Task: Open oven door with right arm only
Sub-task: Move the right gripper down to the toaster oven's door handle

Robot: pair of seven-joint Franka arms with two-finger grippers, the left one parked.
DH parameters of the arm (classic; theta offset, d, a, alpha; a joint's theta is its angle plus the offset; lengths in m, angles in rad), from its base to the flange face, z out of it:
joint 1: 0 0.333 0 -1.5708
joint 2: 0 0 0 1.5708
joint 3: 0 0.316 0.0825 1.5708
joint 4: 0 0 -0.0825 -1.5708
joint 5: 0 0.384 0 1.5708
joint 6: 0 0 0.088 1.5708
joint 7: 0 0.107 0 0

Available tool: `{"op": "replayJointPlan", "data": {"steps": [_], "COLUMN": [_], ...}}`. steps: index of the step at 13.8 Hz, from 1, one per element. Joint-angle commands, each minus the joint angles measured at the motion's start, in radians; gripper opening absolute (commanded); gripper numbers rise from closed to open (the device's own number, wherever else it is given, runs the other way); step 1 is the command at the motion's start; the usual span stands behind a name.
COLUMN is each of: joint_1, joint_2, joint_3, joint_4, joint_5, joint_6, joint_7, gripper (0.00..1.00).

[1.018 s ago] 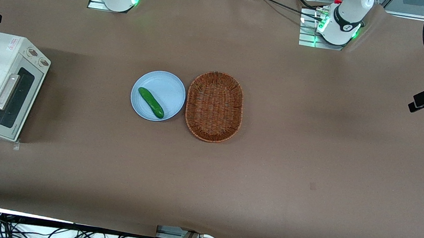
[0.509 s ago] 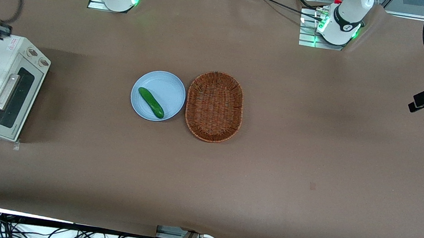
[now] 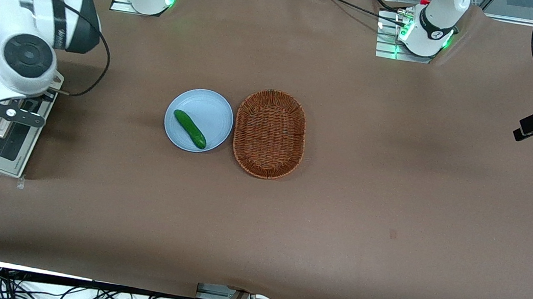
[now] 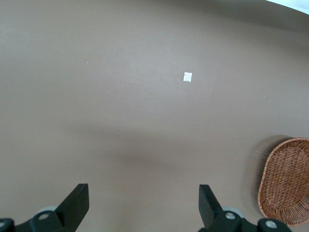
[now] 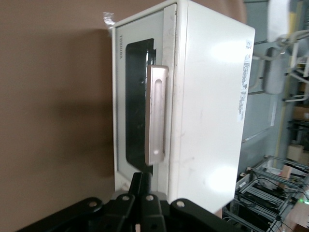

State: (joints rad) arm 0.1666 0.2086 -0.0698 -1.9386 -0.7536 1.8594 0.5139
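Hovering above the oven's front edge, the right arm point(image 3: 28, 43) carries its gripper point(image 5: 141, 178) just short of the oven door point(image 5: 137, 101). In the right wrist view the two black fingers point(image 5: 136, 186) lie pressed together with no gap and nothing between them. They are apart from the door. The silver bar handle point(image 5: 156, 113) lies straight ahead of the jaws, not touched. The door sits flush against the cream-white oven point(image 5: 203, 106), so it is closed.

A line of small grey brand lettering point(image 5: 119, 52) runs along the door's frame, at the end of the door farthest from the jaws; it cannot be read. A white sticker point(image 5: 244, 79) with fine print and a red mark sits on the oven's top panel, also too small to read. Lettering on the arm's black band point(image 3: 61, 32) is likewise illegible.

The front view shows the fingers just below the wrist. It shows only the part of the door point(image 3: 16, 137) nearer that camera, and the brown table point(image 3: 341, 205). Well away from the jaws, toward the table's middle, are a blue plate point(image 3: 200, 105) holding a green cucumber point(image 3: 190, 129) and a wicker basket point(image 3: 269, 133) touching the plate's rim. The left wrist view shows only the basket and a small white scrap point(image 4: 188, 76) on the cloth.
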Motion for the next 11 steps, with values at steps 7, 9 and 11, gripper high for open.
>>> {"op": "replayJointPlan", "data": {"steps": [7,9,11], "joint_1": [-0.012,-0.012,-0.013], "joint_2": [0.094,0.097,0.101], "joint_3": [-0.082,-0.088,-0.097], "joint_4": [-0.059,-0.057,-0.057], "joint_5": [-0.237,-0.271,-0.285], "joint_6": [0.169,0.173,0.188], "joint_7": [0.192,0.189,0.189], "gripper": [0.0,0.0,0.0]}}
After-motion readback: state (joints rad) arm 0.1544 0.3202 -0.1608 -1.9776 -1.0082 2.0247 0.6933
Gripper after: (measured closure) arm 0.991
